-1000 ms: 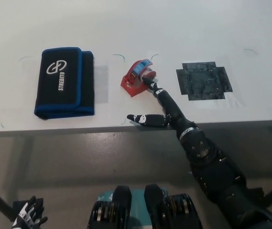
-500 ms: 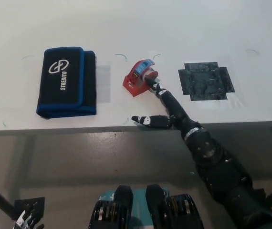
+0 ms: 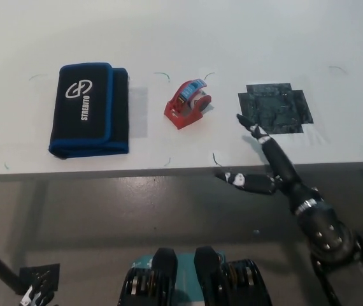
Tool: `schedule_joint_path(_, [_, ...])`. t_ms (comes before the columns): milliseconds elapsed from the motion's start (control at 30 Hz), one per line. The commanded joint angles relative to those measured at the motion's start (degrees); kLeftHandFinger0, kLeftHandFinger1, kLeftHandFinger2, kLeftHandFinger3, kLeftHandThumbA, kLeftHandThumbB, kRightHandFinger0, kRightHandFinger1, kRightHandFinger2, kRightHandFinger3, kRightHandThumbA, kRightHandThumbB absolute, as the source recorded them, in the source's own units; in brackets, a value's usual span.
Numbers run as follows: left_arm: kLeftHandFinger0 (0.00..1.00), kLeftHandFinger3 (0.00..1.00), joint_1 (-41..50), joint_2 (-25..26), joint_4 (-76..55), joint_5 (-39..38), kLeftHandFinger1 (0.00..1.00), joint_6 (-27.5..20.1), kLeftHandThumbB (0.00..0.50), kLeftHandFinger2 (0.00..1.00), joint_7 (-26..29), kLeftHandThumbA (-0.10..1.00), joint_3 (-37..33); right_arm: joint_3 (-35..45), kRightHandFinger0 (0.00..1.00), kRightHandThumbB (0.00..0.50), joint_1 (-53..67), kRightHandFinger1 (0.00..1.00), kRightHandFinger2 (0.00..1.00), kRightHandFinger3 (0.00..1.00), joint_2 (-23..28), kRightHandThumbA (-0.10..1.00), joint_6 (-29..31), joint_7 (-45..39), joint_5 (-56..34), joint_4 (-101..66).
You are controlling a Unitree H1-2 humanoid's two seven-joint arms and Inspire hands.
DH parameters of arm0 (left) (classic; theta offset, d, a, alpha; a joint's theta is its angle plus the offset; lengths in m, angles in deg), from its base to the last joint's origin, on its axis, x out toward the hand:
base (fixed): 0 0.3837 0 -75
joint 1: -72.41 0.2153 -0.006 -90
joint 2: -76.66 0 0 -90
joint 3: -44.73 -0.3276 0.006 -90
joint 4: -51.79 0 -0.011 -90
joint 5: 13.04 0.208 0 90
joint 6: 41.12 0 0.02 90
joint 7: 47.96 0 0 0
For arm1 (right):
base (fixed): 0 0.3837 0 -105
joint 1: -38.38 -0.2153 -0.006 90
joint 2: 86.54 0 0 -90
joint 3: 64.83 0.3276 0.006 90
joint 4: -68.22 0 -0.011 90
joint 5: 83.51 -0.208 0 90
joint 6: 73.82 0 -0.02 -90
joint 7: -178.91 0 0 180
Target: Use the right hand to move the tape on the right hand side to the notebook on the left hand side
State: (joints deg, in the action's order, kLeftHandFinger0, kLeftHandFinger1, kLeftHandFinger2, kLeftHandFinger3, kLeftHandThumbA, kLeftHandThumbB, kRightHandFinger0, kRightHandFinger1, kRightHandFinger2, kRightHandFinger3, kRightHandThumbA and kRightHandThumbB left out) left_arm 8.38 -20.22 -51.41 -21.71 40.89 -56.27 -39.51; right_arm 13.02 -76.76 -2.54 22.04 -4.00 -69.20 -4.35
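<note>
The red tape dispenser [image 3: 186, 104] with a blue-labelled roll stands on the white table [image 3: 188, 38], between the notebook and a dark patch. The black notebook [image 3: 89, 109] with blue trim and a white logo lies at the table's left, a gap apart from the tape. My black right hand [image 3: 272, 167] hovers at the table's front edge, right of and nearer than the tape. It is open, fingers spread, holding nothing and touching nothing. Only a white sliver of my left hand [image 3: 30, 295] shows at the bottom left, below table level.
A dark square patch [image 3: 274, 108] is stuck to the table right of the tape. Small pen marks dot the surface. The table's front edge [image 3: 105, 171] runs across the middle, with grey floor below.
My right hand has let go of the tape and drawn back right and toward the table's front edge. The tape has stayed put. The left hand is still almost out of view.
</note>
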Motion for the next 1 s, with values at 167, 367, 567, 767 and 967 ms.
schedule_joint_path(167, [0.98,1.0,1.34,0.0,0.32,-1.04,0.99,-3.98,0.142,1.0,-0.58,0.47,0.14,4.9,1.0,0.192,18.25,1.0,1.0,1.0,7.06,1.0,-12.25,-4.33,2.61,-41.9])
schedule_joint_path(367, [0.97,1.0,1.89,-0.27,0.02,-1.55,0.98,-3.62,0.103,1.0,-0.37,0.72,0.39,7.18,1.0,0.235,30.21,1.0,1.0,1.0,8.88,1.0,-3.86,-0.71,4.46,-44.8])
schedule_joint_path(567, [0.98,1.0,0.84,-0.81,0.79,-1.68,0.98,-3.89,0.093,1.0,-0.08,0.7,0.41,8.77,1.0,0.234,41.17,1.0,1.0,1.0,12.05,1.0,3.15,0.64,7.45,-43.03])
schedule_joint_path(767, [0.98,1.0,1.68,-1.38,0.76,-1.05,0.99,-4.22,0.107,1.0,-0.06,0.7,0.4,8.98,1.0,0.178,49.13,1.0,1.0,1.0,13.57,0.97,9.78,2.6,8.25,-36.57])
schedule_joint_path(967, [0.97,1.0,0.91,-1.09,1.52,-0.71,0.98,-4.25,0.088,0.98,-0.3,0.7,0.49,7.95,1.0,0.127,49.31,1.0,1.0,1.0,12.53,1.0,11.97,2.74,8.56,-29.7])
